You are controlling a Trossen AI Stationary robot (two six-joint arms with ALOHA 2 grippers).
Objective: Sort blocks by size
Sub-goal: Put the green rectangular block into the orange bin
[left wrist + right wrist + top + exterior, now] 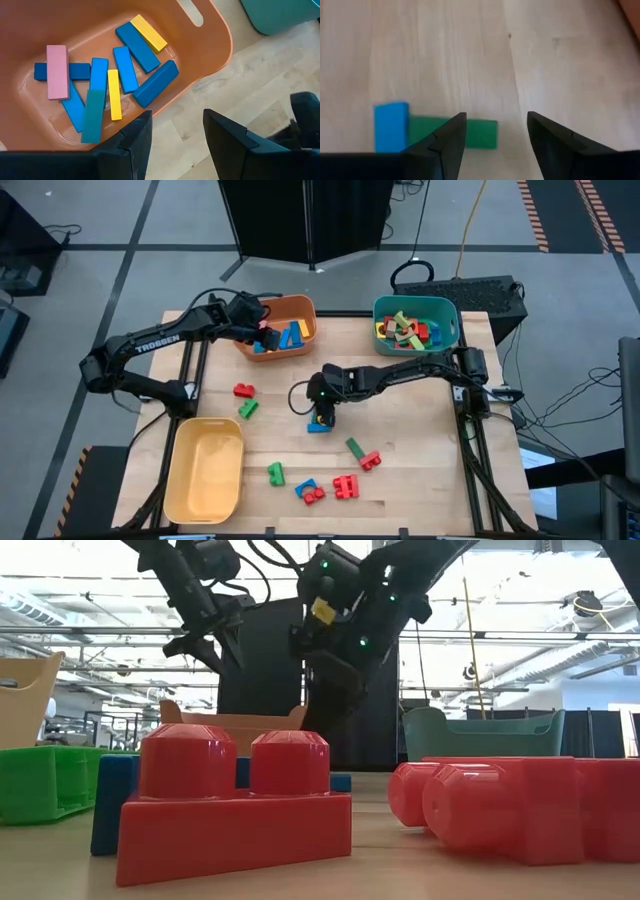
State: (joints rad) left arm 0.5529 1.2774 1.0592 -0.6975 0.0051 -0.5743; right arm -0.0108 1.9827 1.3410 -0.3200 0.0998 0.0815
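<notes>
Blocks [345, 486] lie scattered on the desk [420, 470], with flat bars [125, 67] in the orange bin [300, 308] and mixed pieces in the teal bin [452, 315]. Left end effector [172, 137] hovers at the orange bin's rim, fingers parted, holding nothing. Right end effector [495, 135] hangs mid-desk over a green bar [480, 134] and blue block [391, 126], fingers apart, empty. Yellow bin [205, 510] sits near the front left.

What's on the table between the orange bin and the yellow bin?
In the high view, a red block and a green block lie between the orange bin and the yellow bin.
</notes>
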